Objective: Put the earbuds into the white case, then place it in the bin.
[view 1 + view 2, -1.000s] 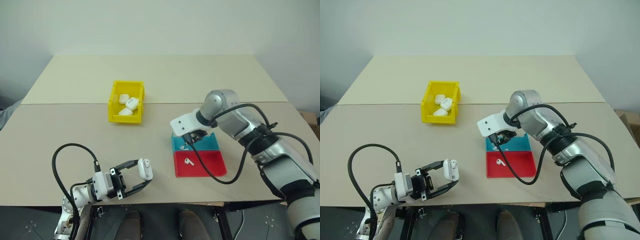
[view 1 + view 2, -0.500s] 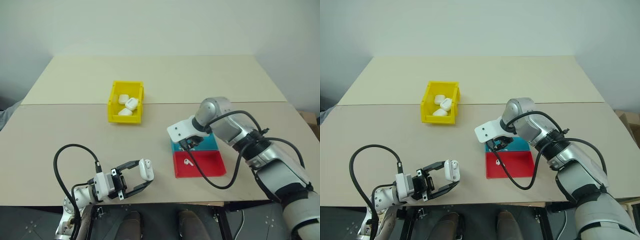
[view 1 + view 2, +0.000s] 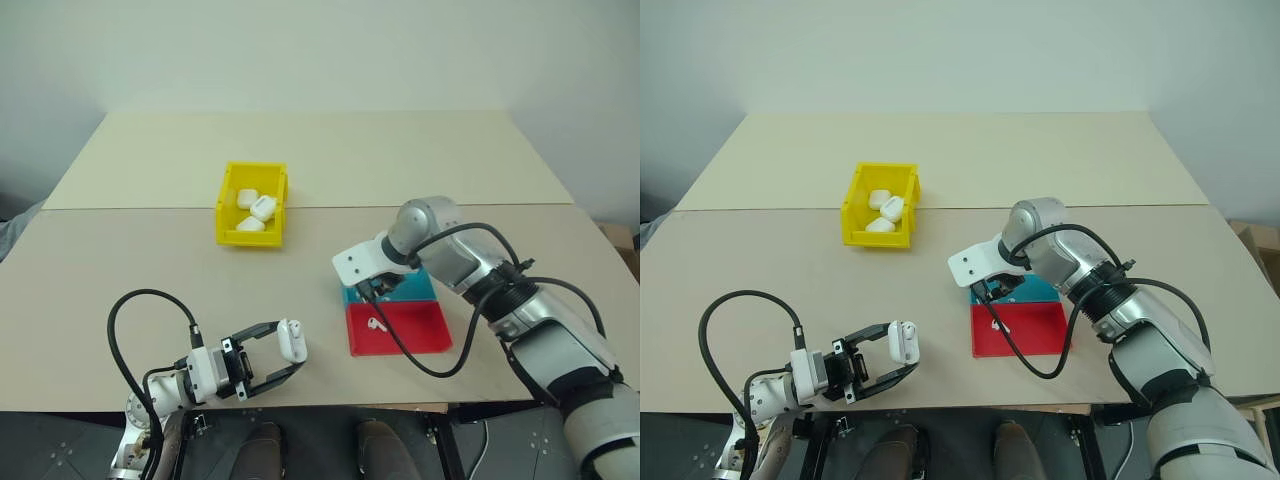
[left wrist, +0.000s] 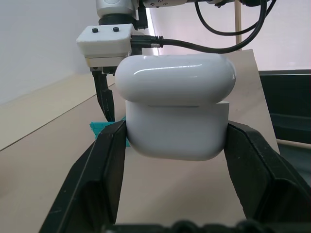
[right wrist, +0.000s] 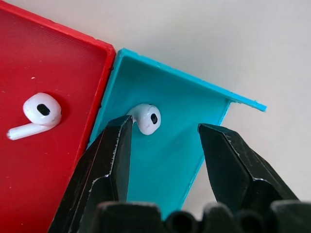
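The right gripper (image 5: 163,145) stands with its jaws apart inside the blue tray (image 5: 194,145). One earbud (image 5: 146,118) lies against one finger, with bare tray floor up to the other. The tray's low walls and the red tray (image 3: 1025,330) alongside hem it in. The table (image 3: 330,150) is bare toward its far edge behind the yellow bin (image 3: 252,205).

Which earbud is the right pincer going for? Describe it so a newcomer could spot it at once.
Find the two shallow trays side by side near the table's right front: blue tray and red tray. The target earbud lies in the blue one, between the open fingers of the right pincer. Its neighbour, the other earbud, lies on red.
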You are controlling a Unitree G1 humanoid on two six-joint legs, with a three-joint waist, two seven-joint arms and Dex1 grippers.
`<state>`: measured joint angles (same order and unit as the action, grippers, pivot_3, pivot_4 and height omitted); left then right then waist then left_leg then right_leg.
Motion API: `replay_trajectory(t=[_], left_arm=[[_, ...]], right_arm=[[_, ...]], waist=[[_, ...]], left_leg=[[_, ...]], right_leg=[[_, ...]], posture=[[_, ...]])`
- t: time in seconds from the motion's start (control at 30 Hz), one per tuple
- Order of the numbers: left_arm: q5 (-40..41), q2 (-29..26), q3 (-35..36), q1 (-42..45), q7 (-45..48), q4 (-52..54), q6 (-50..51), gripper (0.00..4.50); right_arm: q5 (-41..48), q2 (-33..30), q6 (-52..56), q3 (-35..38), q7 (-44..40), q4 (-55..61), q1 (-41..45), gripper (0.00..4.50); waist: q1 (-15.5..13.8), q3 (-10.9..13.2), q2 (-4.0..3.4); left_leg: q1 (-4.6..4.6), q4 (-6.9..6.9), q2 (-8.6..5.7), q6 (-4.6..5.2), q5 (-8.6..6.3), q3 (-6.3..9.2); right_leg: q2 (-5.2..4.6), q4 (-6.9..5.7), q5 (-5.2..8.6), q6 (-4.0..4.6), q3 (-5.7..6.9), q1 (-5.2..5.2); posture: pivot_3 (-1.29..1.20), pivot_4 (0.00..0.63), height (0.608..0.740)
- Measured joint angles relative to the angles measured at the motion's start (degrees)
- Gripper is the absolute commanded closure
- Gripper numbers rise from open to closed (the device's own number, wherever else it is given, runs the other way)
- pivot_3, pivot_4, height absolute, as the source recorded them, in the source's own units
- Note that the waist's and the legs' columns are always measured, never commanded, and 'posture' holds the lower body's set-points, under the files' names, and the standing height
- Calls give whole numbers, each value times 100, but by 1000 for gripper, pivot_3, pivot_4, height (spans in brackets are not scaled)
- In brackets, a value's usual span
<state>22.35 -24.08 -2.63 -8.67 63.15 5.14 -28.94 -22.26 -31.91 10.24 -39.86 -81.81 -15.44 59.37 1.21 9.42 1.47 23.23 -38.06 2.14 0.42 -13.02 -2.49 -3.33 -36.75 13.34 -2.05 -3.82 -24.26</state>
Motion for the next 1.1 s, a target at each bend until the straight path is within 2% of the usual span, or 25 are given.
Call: replay_trajectory(t=[0.57,0.83,1.1], left_arm=[[-26,-20,-53,11,-79,-73,-94,1755],[-28,-24,-101,20,-127,-73,-94,1755],[-77,-17,-166,106,-165,-74,-94,1755]], right_arm=[[-85,-119,-940,226,157,-341,15,1913],[60,-134,56,393,-418,217,30,1913],[-157,-53,375,364,-263,340,-1,1913]], waist=[[0,0,0],[-3,0,0],[-1,0,0]], left_leg=[[0,0,0,0,0,-2],[0,0,2,0,0,-1],[1,0,1,0,0,-1]], right_leg=[[0,-1,0,0,-1,0],[0,-1,0,1,-1,0],[1,-1,1,1,-1,-2]], posture=[[0,150,740],[0,150,740],[0,150,740]])
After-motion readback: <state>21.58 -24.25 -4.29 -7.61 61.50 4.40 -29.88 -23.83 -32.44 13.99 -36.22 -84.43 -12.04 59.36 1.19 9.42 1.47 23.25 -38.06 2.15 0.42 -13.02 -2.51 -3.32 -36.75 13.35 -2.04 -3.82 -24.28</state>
